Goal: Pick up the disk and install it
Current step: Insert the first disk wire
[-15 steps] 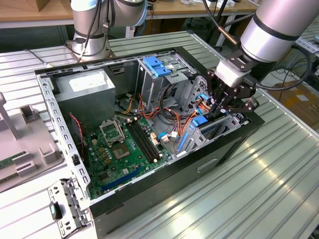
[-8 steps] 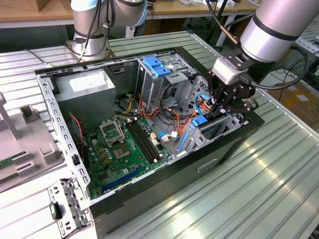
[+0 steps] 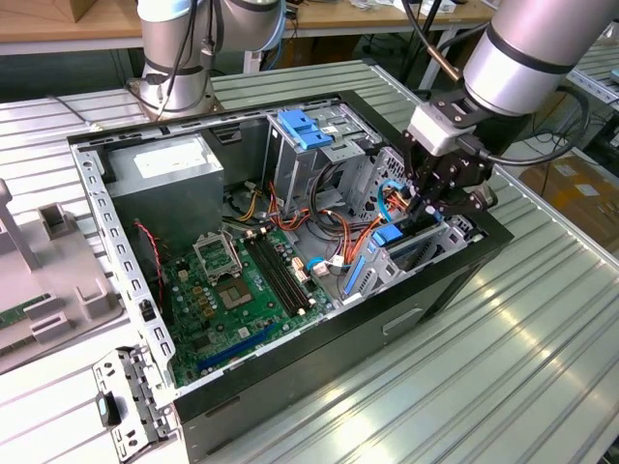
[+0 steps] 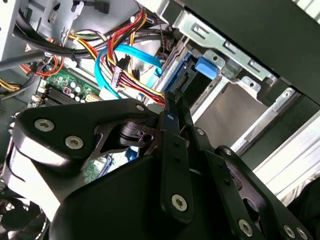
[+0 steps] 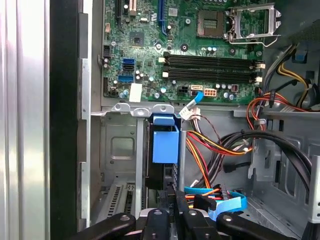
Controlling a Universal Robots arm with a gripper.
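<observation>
The disk (image 3: 389,236) stands on edge in the drive cage at the front corner of the open computer case, on the exterior view's right. Its blue plastic rail end (image 5: 165,145) faces up, with the dark body (image 5: 159,176) below it in the slot. My gripper (image 3: 427,209) hangs directly over that cage, just above the disk. In both wrist views the black fingers (image 5: 173,206) come together at the tips. The gripper (image 4: 172,102) points at the slot beside the blue rail (image 4: 209,67). I see something, most likely the disk, held between the fingers.
Bundles of red, yellow and blue cables (image 3: 340,228) lie close beside the cage. The motherboard (image 3: 232,290), grey power supply (image 3: 164,179) and a light-blue bracket (image 3: 305,128) fill the case. A detached metal panel (image 3: 131,401) lies on the slatted table (image 3: 503,367).
</observation>
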